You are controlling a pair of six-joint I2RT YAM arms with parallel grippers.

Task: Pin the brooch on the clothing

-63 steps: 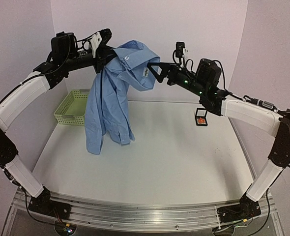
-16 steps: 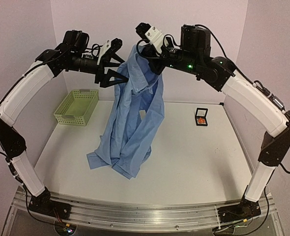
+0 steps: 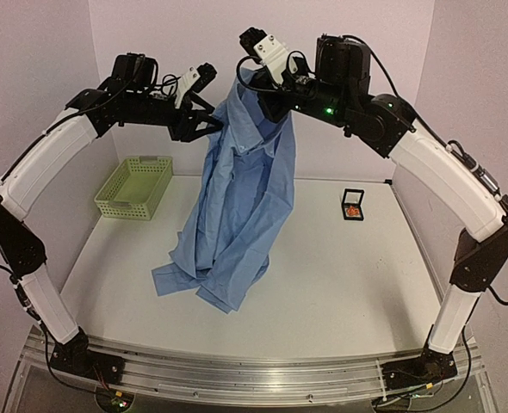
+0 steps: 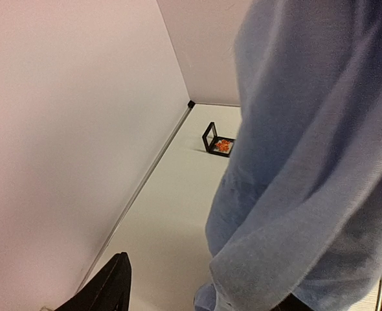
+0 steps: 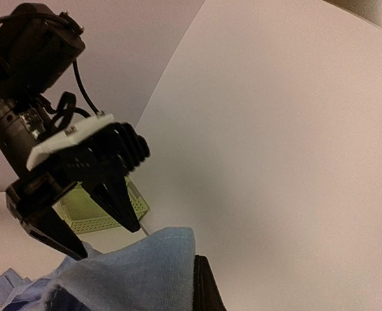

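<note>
Our right jaws are clenched on the collar of the shirt (image 3: 245,198), holding it high so it hangs lengthwise down to the surface (image 3: 349,275). Our left jaws stand parted just beside its upper edge, gripping nothing. The brooch (image 3: 352,208) lies in its box (image 3: 352,192), well below, nearer our right arm.

White counter (image 3: 349,284), left to right
Green plastic mesh basket (image 3: 123,206) by the far-left edge; light blue button-up shirt (image 3: 241,215) over the middle, hem on the counter; tiny orange-red brooch (image 3: 353,209) in a black-framed square box (image 3: 354,193), far-right corner.
</note>
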